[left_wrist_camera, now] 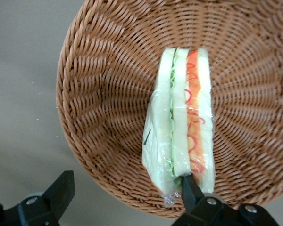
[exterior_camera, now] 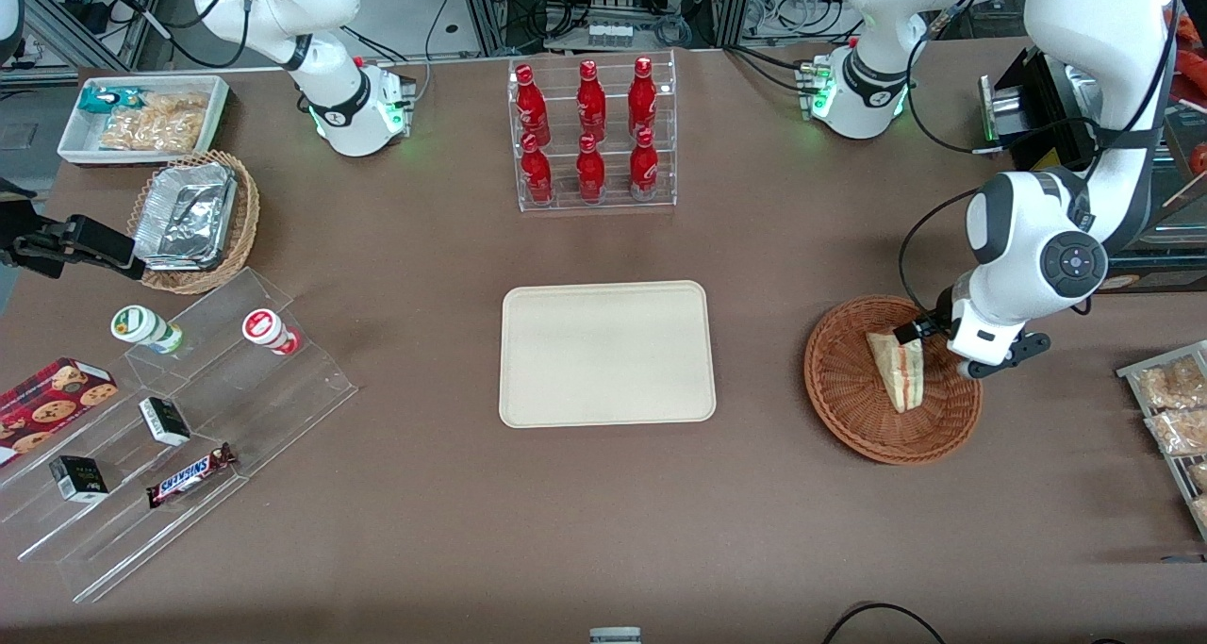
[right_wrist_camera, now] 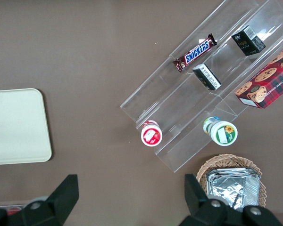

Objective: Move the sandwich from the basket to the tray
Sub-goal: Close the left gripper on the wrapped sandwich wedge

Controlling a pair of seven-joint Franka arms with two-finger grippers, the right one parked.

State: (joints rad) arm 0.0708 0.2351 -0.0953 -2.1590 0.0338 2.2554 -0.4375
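The sandwich (exterior_camera: pixel 898 372) (left_wrist_camera: pixel 181 136), a clear-wrapped wedge with red and green filling, lies in the round reddish-brown basket (exterior_camera: pixel 849 399) (left_wrist_camera: pixel 99 94). My gripper (exterior_camera: pixel 929 331) (left_wrist_camera: pixel 126 189) hovers low over the basket's rim at the working arm's end of the table, open wide. One fingertip (left_wrist_camera: pixel 189 187) sits right at the sandwich's wider end, while the other fingertip (left_wrist_camera: pixel 62 187) hangs over the bare table outside the rim. Nothing is gripped. The cream-beige tray (exterior_camera: pixel 606 354) lies flat at the table's middle with nothing on it, well apart from the basket toward the parked arm's end.
A clear rack of red bottles (exterior_camera: pixel 592 133) stands farther from the camera than the tray. Bagged snacks (exterior_camera: pixel 1174 408) lie at the working arm's end. A foil-filled tan basket (exterior_camera: pixel 193 220), a white snack bin (exterior_camera: pixel 141 116) and clear acrylic steps (exterior_camera: pixel 179 418) sit toward the parked arm's end.
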